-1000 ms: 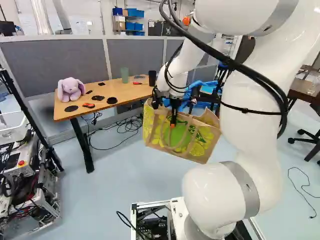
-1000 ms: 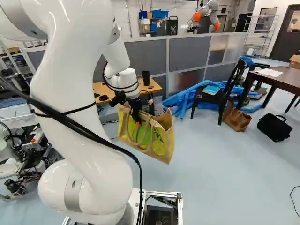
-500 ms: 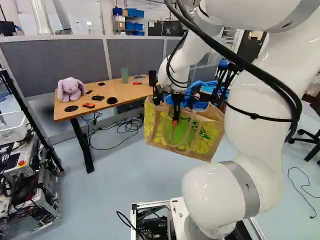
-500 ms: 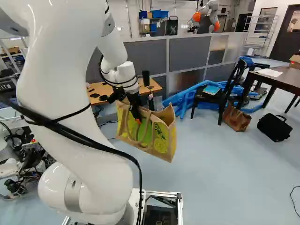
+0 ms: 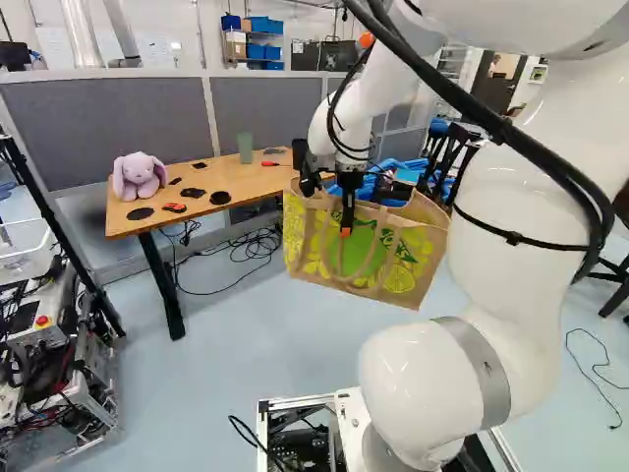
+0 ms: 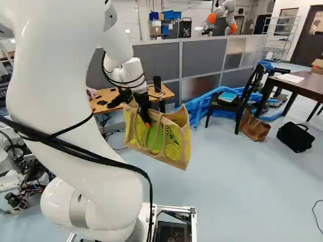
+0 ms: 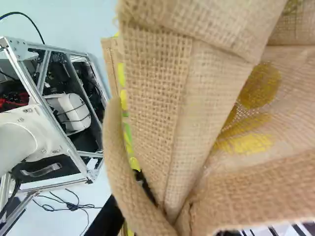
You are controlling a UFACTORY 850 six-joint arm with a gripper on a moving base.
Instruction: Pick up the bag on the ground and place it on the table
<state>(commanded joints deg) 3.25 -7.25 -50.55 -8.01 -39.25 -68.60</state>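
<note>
The gripper [image 5: 346,230] is shut on the rim of the tan burlap bag [image 5: 421,280], near its handles, in the left base view. The bag, printed with green and yellow fruit, hangs tilted above the floor. In the wrist view burlap [image 7: 157,88] fills much of the space ahead of the gripper [image 7: 167,223], and a fold of it lies between the black fingers, largely covering them. A light wooden table [image 5: 241,177] stands beyond and beside the bag; a dark wooden table [image 6: 308,85] is at the right of the right base view.
On the wooden table are a purple plush rabbit [image 5: 139,177], a green cup [image 5: 245,147] and several small dark items. A grey partition [image 5: 108,128] runs behind it. A black chair [image 6: 229,103], brown bag [image 6: 255,126] and black bag [image 6: 295,137] stand farther right. Another robot [image 6: 222,17] is beyond.
The arm has swung, its upper part shifting right in the left base view and left in the right base view. The bag has moved with the gripper, turning and rising slightly. The base has stayed put.
</note>
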